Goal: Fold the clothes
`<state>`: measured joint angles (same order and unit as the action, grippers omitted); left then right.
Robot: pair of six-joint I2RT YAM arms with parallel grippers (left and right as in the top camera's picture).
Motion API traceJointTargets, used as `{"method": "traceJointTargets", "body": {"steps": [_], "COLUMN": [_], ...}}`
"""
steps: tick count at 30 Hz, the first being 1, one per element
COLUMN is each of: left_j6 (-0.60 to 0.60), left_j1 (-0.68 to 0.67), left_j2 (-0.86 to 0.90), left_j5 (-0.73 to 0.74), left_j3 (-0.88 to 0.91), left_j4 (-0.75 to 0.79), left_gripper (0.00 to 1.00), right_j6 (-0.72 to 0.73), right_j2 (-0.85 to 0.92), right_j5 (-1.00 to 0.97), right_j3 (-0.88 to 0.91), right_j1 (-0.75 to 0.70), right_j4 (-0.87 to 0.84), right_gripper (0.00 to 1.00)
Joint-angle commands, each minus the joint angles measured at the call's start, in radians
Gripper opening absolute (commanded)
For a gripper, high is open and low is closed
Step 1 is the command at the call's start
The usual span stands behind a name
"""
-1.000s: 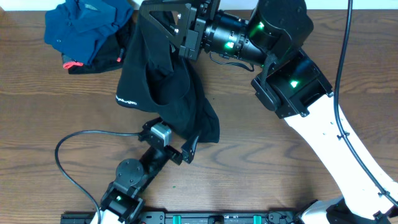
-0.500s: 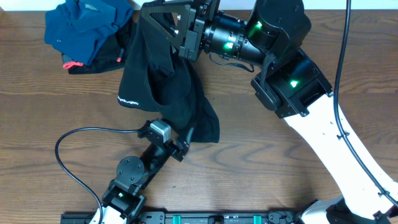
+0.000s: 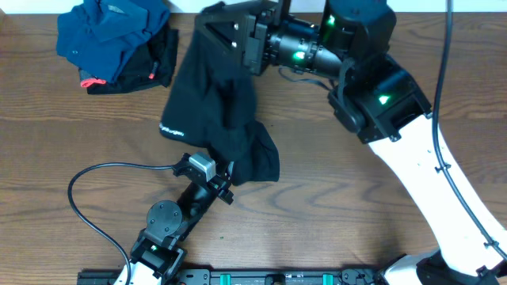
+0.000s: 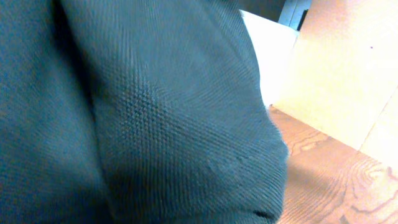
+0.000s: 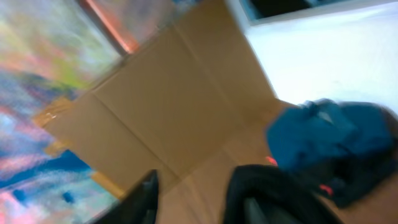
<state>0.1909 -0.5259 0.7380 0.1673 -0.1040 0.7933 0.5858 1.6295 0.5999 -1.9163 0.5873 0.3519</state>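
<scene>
The clothes (image 3: 214,103), a thin black garment with small white lettering on its left edge, hang from the top of the table down toward the middle. My right gripper (image 3: 207,20) is at the garment's upper end. In the right wrist view its fingers (image 5: 146,193) stand apart, and black cloth (image 5: 273,186) drapes over the right finger only. My left gripper (image 3: 228,170) is shut on the garment's lower edge. Dark fabric (image 4: 155,112) fills most of the left wrist view and hides the left fingers.
A dark blue garment (image 3: 111,36) lies crumpled at the far left corner, on a small black piece with red-pink tags (image 3: 154,67). A black cable (image 3: 87,206) loops over the table left of the left arm. The right arm's white link (image 3: 428,182) crosses the right side.
My left gripper has closed on the garment's lower edge. My right gripper has shifted right and opened. The garment's top moved right with it.
</scene>
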Motion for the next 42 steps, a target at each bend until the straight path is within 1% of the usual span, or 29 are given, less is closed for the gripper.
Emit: {"method": "traceJointTargets", "body": {"steps": [1, 2, 4, 5, 7, 10, 11, 14, 16, 19, 23, 25, 27, 29, 32, 33, 35, 37, 38, 40, 41, 42], "left_j6": [0.005, 0.005, 0.005, 0.005, 0.005, 0.005, 0.005, 0.005, 0.004, -0.027, -0.108, -0.159, -0.213, -0.275, -0.296, -0.295, -0.295, -0.295, -0.292, -0.283, -0.283, -0.283], "left_j1": [-0.003, -0.003, -0.003, -0.003, -0.003, -0.003, -0.003, -0.003, -0.003, -0.003, -0.003, -0.003, -0.003, -0.003, -0.003, -0.003, -0.003, -0.003, -0.003, -0.003, -0.003, -0.003], "left_j2": [-0.004, -0.004, -0.004, -0.004, -0.004, -0.004, -0.004, -0.004, -0.004, -0.004, -0.003, -0.003, -0.003, -0.002, -0.002, -0.002, -0.002, -0.002, -0.002, -0.002, -0.002, -0.002], "left_j5": [-0.036, -0.043, -0.054, -0.063, -0.084, -0.094, -0.094, -0.095, -0.102, -0.134, -0.289, -0.367, -0.410, -0.417, -0.416, -0.415, -0.414, -0.414, -0.413, -0.411, -0.412, -0.412], "left_j3": [-0.025, -0.025, -0.025, -0.025, -0.025, -0.026, -0.029, -0.048, -0.078, -0.121, -0.167, -0.189, -0.220, -0.256, -0.299, -0.310, -0.318, -0.317, -0.317, -0.317, -0.317, -0.317], "left_j4": [0.014, 0.018, 0.021, 0.021, 0.022, 0.053, 0.080, 0.115, 0.108, 0.106, 0.098, 0.100, 0.098, 0.098, 0.055, 0.019, -0.076, -0.188, -0.246, -0.372, -0.418, -0.459], "left_gripper": [0.06, 0.06, 0.06, 0.06, 0.06, 0.06, 0.06, 0.05, 0.06, 0.06, 0.06, 0.06, 0.06, 0.06, 0.07, 0.13, 0.39, 0.58, 0.73, 0.92, 0.98, 0.99], "right_j6": [-0.113, -0.113, -0.134, -0.149, -0.165, -0.165, -0.177, -0.198, -0.198, -0.198, -0.199, -0.199, -0.198, -0.198, -0.191, -0.183, -0.166, -0.152, -0.141, -0.120, -0.107, -0.096], "right_j2": [-0.002, -0.002, -0.002, -0.002, -0.002, -0.002, -0.002, 0.000, 0.000, 0.000, 0.000, 0.000, 0.000, 0.000, 0.000, 0.000, 0.000, 0.000, 0.000, 0.000, 0.000, 0.000], "right_j5": [-0.068, -0.100, -0.167, -0.211, -0.314, -0.413, -0.420, -0.420, -0.407, -0.319, -0.270, -0.270, -0.266, -0.246, -0.165, -0.140, -0.114, -0.116, -0.117, -0.111, -0.102, -0.089], "right_j3": [-0.019, -0.019, -0.019, -0.019, -0.019, -0.019, -0.019, -0.018, -0.016, 0.003, 0.072, 0.119, 0.176, 0.229, 0.303, 0.323, 0.367, 0.407, 0.428, 0.480, 0.509, 0.535], "right_j1": [-0.063, -0.084, -0.129, -0.152, -0.193, -0.245, -0.267, -0.306, -0.328, -0.337, -0.316, -0.302, -0.285, -0.274, -0.272, -0.273, -0.270, -0.265, -0.261, -0.249, -0.240, -0.229], "right_j4": [0.090, 0.140, 0.244, 0.296, 0.381, 0.490, 0.539, 0.640, 0.716, 0.830, 0.912, 0.902, 0.868, 0.824, 0.751, 0.734, 0.700, 0.684, 0.677, 0.669, 0.663, 0.655], "right_gripper": [0.43, 0.45, 0.50, 0.55, 0.71, 0.83, 0.89, 0.98, 0.99, 0.99, 0.99, 0.99, 0.99, 0.99, 0.99, 0.99, 0.99, 0.99, 0.99, 0.99, 0.99, 0.99]}}
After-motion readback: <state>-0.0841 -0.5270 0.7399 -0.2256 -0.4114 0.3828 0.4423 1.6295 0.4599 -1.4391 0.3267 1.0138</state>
